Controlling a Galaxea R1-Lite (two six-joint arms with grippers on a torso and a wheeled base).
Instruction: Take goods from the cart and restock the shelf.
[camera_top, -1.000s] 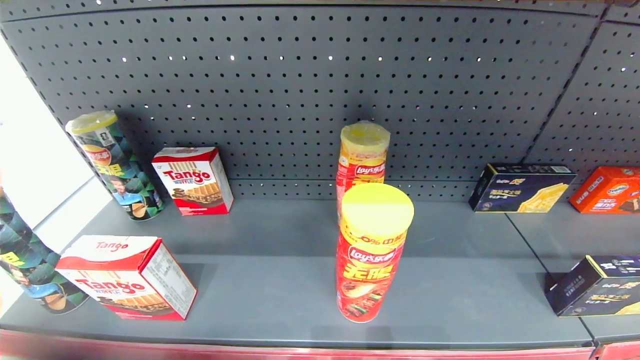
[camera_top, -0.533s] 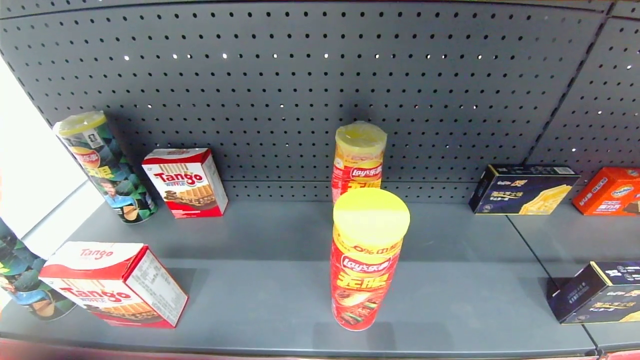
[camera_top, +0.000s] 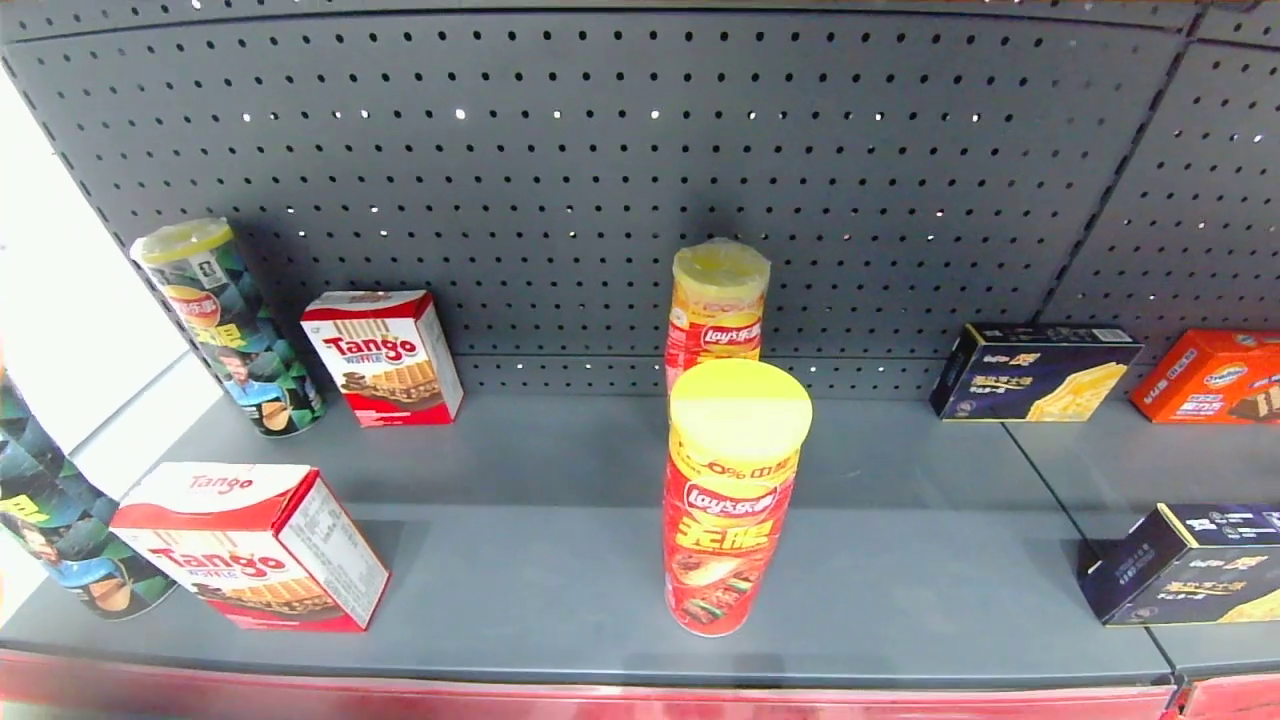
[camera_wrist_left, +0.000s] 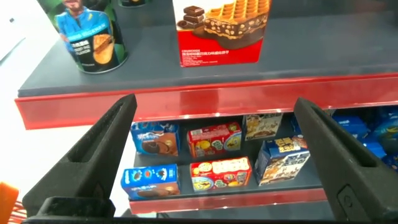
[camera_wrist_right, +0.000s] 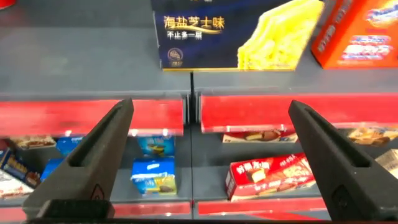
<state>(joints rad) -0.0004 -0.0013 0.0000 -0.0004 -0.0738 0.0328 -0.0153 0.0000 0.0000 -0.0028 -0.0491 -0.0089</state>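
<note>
The grey shelf (camera_top: 520, 560) holds two red chip cans, one at the front (camera_top: 735, 500) and one at the back (camera_top: 718, 300). At its left stand two wafer boxes (camera_top: 250, 545) (camera_top: 385, 355) and two dark patterned cans (camera_top: 230, 325) (camera_top: 60, 530). My left gripper (camera_wrist_left: 214, 102) is open and holds nothing, facing the shelf's red front edge (camera_wrist_left: 186, 102) below a wafer box (camera_wrist_left: 221, 31) and a dark can (camera_wrist_left: 90, 37). My right gripper (camera_wrist_right: 211, 104) is open and holds nothing, before a dark blue box (camera_wrist_right: 236, 34) and an orange box (camera_wrist_right: 357, 34).
On the right of the shelf lie two dark blue boxes (camera_top: 1035, 370) (camera_top: 1180, 565) and an orange box (camera_top: 1205, 375). A perforated back panel (camera_top: 600, 150) closes the rear. The lower shelf carries several small snack boxes (camera_wrist_left: 211, 155) (camera_wrist_right: 267, 177). Bare shelf lies between the cans and the boxes.
The whole head view swayed slightly and came back, so the camera moved. The goods on the shelf stand where they were.
</note>
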